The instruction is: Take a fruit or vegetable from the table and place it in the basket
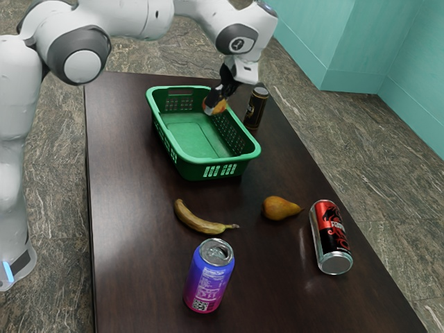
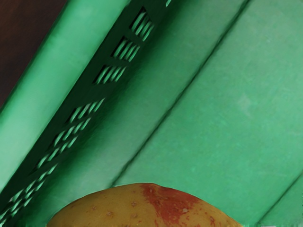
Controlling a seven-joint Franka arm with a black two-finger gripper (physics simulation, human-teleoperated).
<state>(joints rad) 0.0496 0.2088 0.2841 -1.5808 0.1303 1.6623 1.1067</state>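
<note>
Nearest in the exterior view I see a can with blue, purple and pink colours (image 1: 209, 276), upright on the dark, glossy table (image 1: 135, 201); it has small white print and a square code, but I cannot read the words. A little farther, a red and black can (image 1: 330, 232) lies on its side, its silver end toward the camera; its lettering is also too small for me. The curved banana (image 1: 199, 223) has its stem end toward the exterior view's right, and the smooth, brown-yellow pear (image 1: 278, 208) lies with its stem the same way. Beyond them is the green plastic basket (image 1: 208, 161), with a smooth rim and slotted walls. Over its far part, near the side wall, my fingers (image 1: 212, 104) are closed around a yellow-orange fruit (image 1: 221, 107). This fruit is rounded, its skin speckled with a red patch, as the wrist view shows above the basket floor. It is partly covered, so I cannot tell exactly where its long axis points. Just outside the basket, a dark can with thin golden marks (image 1: 256, 108) stands upright, and farther is a turquoise wall (image 1: 347, 45).
</note>
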